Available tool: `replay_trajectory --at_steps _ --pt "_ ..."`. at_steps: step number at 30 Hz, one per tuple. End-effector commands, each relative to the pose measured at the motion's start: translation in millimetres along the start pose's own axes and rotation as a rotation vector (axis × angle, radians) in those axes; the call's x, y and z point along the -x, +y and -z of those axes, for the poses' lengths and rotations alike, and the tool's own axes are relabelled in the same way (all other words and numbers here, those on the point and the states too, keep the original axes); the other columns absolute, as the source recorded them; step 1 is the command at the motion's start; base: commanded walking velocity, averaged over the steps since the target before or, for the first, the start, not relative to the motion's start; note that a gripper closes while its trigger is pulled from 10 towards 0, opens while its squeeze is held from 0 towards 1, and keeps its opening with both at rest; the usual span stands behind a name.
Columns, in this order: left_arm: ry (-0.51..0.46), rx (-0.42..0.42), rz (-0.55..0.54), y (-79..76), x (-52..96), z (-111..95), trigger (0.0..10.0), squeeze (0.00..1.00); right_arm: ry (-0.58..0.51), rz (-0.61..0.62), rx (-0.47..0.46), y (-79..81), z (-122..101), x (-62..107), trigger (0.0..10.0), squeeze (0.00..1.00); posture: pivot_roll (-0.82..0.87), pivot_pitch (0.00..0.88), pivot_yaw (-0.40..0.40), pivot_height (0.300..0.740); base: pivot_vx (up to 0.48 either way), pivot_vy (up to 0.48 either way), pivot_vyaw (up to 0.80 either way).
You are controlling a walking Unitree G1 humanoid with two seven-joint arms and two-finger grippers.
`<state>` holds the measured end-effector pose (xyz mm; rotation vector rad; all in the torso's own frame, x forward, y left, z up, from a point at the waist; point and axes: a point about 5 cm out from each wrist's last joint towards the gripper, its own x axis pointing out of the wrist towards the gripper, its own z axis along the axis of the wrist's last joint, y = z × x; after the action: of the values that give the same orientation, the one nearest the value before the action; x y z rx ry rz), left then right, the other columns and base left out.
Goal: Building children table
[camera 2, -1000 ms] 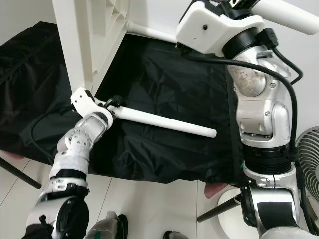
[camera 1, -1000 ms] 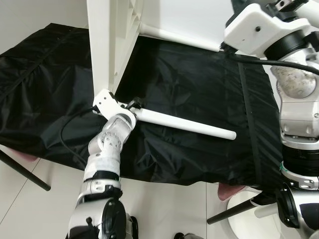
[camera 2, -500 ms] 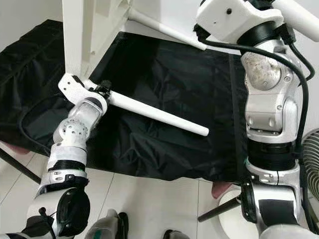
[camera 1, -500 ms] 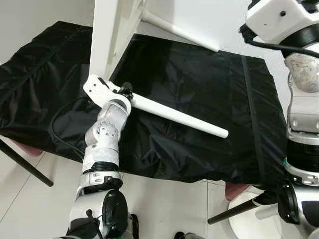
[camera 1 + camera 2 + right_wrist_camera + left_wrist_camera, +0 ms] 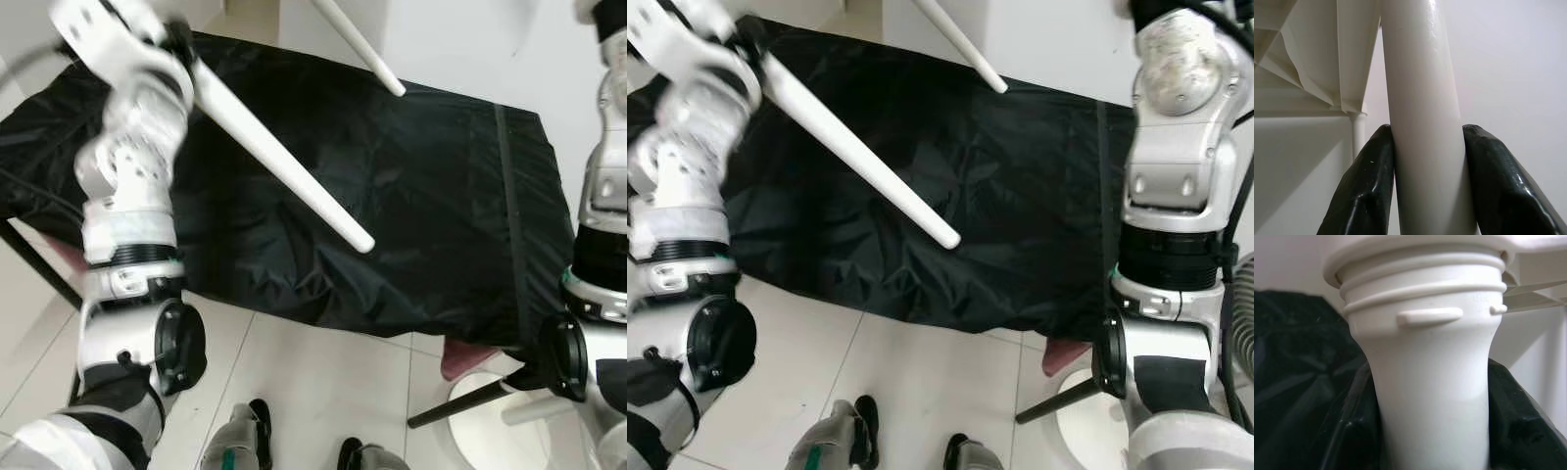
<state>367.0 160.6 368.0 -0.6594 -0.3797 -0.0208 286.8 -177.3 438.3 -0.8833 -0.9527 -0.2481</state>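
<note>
**Both grippers on white table legs**

Right gripper (image 5: pixel 1425 186) pinches a white leg (image 5: pixel 1422 122) between its black fingers (image 5: pixel 1359 191), beside the ribbed tabletop underside (image 5: pixel 1308 54). Left gripper (image 5: pixel 181 44), blurred at 10 o'clock, meets a second leg (image 5: pixel 279 162) slanting toward 5 o'clock over black cloth (image 5: pixel 441 215); whether its fingers are spread or pressed, I cannot tell. That leg's threaded collar (image 5: pixel 1422 289) sits in a socket.

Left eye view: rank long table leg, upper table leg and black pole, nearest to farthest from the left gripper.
1. long table leg, at the left gripper.
2. upper table leg, top centre.
3. black pole, lower right.
</note>
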Motion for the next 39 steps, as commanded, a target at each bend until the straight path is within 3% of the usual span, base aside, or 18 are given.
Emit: replay_trajectory --at_steps 1,5,7,8,9,10,12,13,14,15,28,30,31,33,34,37,38,39 --pt "-0.079 -0.041 0.306 -40.9 6.2 -22 0.0 0.00 0.031 0.108 -0.059 -14.0 4 2.1 0.0 0.00 0.11 0.104 -0.034 0.740 0.000 0.000 0.00" --pt "-0.090 -0.049 0.373 -55.5 11.0 -29 0.0 0.00 0.135 0.167 -0.130 -14.0 24 16.4 0.0 0.00 0.12 0.111 -0.027 0.740 0.000 0.000 0.00" --pt "-0.090 -0.082 0.450 -71.0 16.7 -30 0.0 0.00 0.254 0.242 -0.305 -9.2 48 36.8 0.0 0.00 0.12 0.114 -0.026 0.740 0.000 0.000 0.00" --pt "-0.081 -0.076 0.487 -78.0 19.5 -29 0.0 0.00 0.320 0.267 -0.364 -2.8 62 50.6 0.0 0.00 0.12 0.119 -0.022 0.740 0.000 0.000 0.00" --pt "-0.081 -0.076 0.487 -78.0 19.5 -29 0.0 0.00 0.320 0.267 -0.364 -2.8 62 50.6 0.0 0.00 0.12 0.119 -0.022 0.740 0.000 0.000 0.00" --pt "-0.066 -0.076 0.521 -84.8 22.0 -28 0.0 0.00 0.409 0.286 -0.423 8.0 79 69.5 0.0 0.00 0.12 0.121 -0.015 0.740 0.000 0.000 0.00" --pt "-0.051 -0.082 0.541 -88.8 23.4 -26 0.0 0.00 0.494 0.255 -0.476 26.0 93 87.8 0.0 0.00 0.11 0.124 -0.007 0.740 0.000 0.000 0.00" --pt "-0.051 -0.082 0.541 -88.8 23.4 -26 0.0 0.00 0.494 0.255 -0.476 26.0 93 87.8 0.0 0.00 0.11 0.124 -0.007 0.740 0.000 0.000 0.00" --pt "-0.031 -0.078 0.574 -92.4 25.6 -25 0.0 0.00 0.580 0.215 -0.572 52.3 104 111.1 0.0 0.00 0.11 0.127 0.000 0.740 0.000 0.000 0.00" --pt "-0.025 -0.074 0.582 -93.2 26.2 -25 0.0 0.00 0.599 0.196 -0.585 59.6 107 117.1 0.0 0.00 0.11 0.127 0.000 0.740 0.000 0.000 0.00" --pt "0.115 -0.192 0.626 -86.4 36.8 4 0.0 0.00 0.734 0.065 -0.879 128.5 107 144.9 0.0 0.00 0.15 0.146 -0.005 0.740 0.000 0.000 0.00" --pt "0.120 -0.198 0.629 -86.1 37.6 5 0.0 0.00 0.735 0.056 -0.884 130.5 106 145.2 0.0 0.00 0.15 0.146 -0.005 0.740 0.000 0.000 0.00" --pt "0.142 -0.219 0.617 -84.4 37.7 9 2.2 0.00 0.741 0.035 -0.888 134.4 105 145.2 3.3 0.00 0.16 0.148 -0.008 0.740 0.000 0.000 0.00" --pt "0.158 -0.234 0.606 -83.1 37.7 12 2.2 0.00 0.745 0.024 -0.893 136.8 105 145.2 3.3 0.00 0.16 0.148 -0.008 0.740 0.000 0.000 0.00" --pt "0.180 -0.250 0.591 -79.5 37.2 17 10.0 0.00 0.746 0.001 -0.913 140.8 103 144.7 10.0 0.00 0.17 0.147 -0.017 0.740 0.000 0.000 0.00" --pt "0.201 -0.272 0.578 -74.9 37.2 22 10.0 0.00 0.750 -0.017 -0.931 144.7 101 145.2 10.0 0.00 0.17 0.146 -0.020 0.740 0.000 0.000 0.00" --pt "0.206 -0.279 0.575 -72.3 37.3 23 10.0 0.00 0.750 -0.017 -0.934 145.9 101 145.6 10.0 0.62 0.17 0.146 -0.022 0.740 0.000 0.000 0.00" --pt "0.206 -0.279 0.575 -72.3 37.3 23 10.0 0.00 0.750 -0.017 -0.934 145.9 101 145.6 10.0 0.62 0.17 0.146 -0.022 0.740 0.000 0.000 0.00"
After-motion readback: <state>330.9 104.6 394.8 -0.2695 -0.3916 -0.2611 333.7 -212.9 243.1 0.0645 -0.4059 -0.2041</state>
